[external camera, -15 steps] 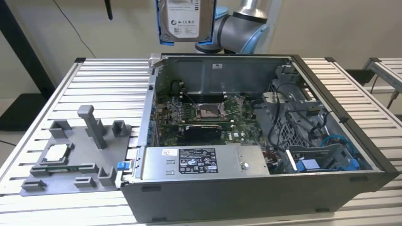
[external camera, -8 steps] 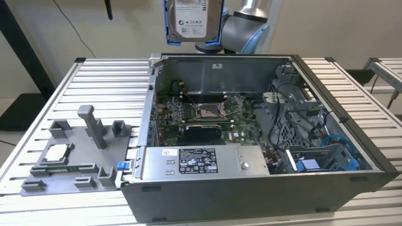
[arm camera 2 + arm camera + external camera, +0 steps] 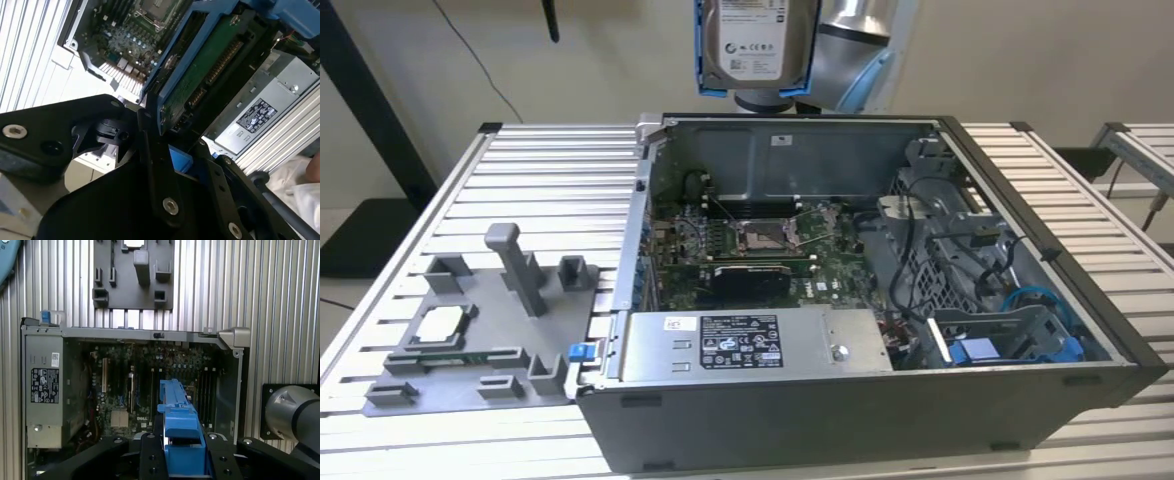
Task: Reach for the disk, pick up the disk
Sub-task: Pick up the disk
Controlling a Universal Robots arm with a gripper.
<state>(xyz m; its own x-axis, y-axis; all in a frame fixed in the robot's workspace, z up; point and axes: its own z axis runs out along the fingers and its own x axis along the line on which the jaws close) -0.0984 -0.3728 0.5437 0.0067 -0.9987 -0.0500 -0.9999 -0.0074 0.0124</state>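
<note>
Pinching the disk (image 3: 750, 40) by its blue frame between the fingers of the gripper (image 3: 182, 457). Holding it upright in the air, label showing in the exterior view, above and clear of the open computer case (image 3: 854, 425) and its motherboard (image 3: 761, 250).

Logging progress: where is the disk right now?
The gripper holds the disk upright at the exterior view's top, above the open computer case.

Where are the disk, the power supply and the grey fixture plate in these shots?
disk (image 3: 754, 45): exterior view, on its silver labelled face, up above the case.
power supply (image 3: 754, 345): exterior view, on the label of its top panel.
grey fixture plate (image 3: 494, 335): exterior view, on a bare patch of its flat base.
</note>
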